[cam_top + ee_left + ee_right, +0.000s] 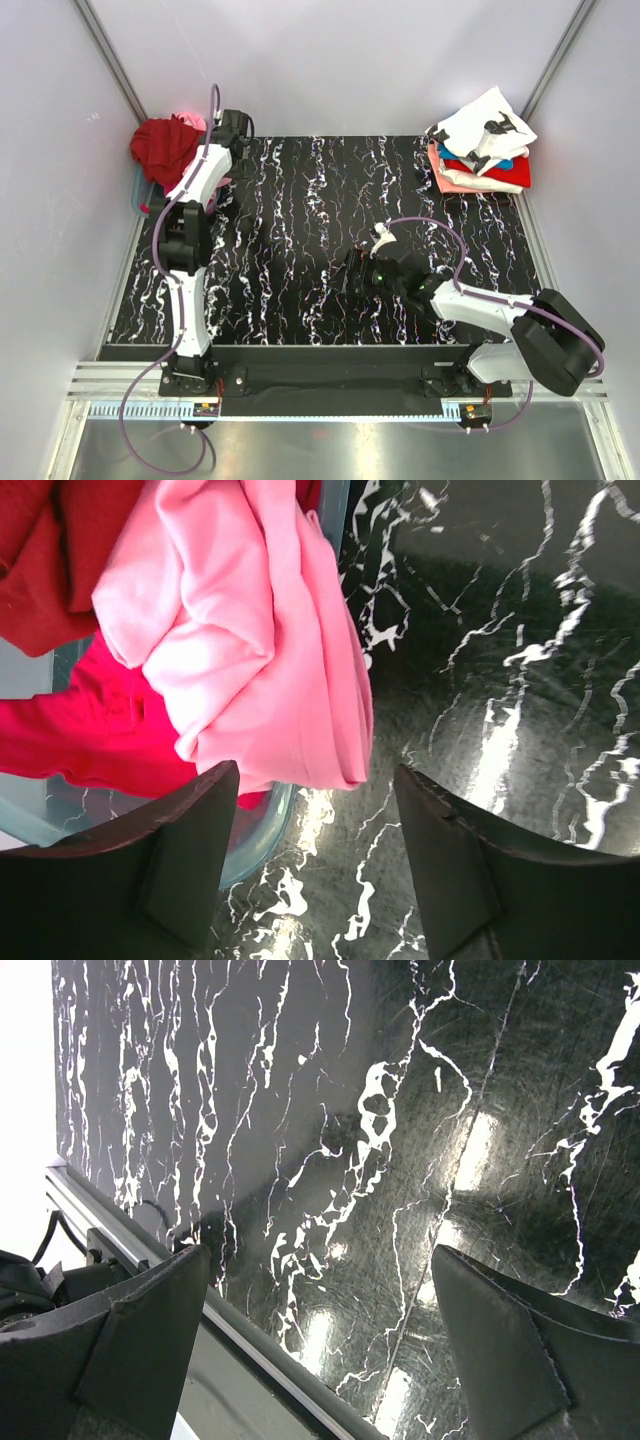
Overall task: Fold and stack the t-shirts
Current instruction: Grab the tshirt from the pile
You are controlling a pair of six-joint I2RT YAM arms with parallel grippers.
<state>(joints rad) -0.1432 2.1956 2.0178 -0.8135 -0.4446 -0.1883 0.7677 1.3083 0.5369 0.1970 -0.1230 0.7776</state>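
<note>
A heap of unfolded t-shirts lies in a bin at the far left of the table. In the left wrist view a light pink t-shirt hangs over the bin's rim, with a dark red one and a magenta one behind it. My left gripper hovers at the pink shirt's lower edge, jaws apart, the cloth between them. Folded t-shirts are stacked at the far right, a white one with black print on top. My right gripper rests low over mid-table, open and holding nothing.
The translucent blue bin stands at the table's far left edge. The black marbled table is enclosed by white walls. Its metal front rail runs on the near side of the right gripper.
</note>
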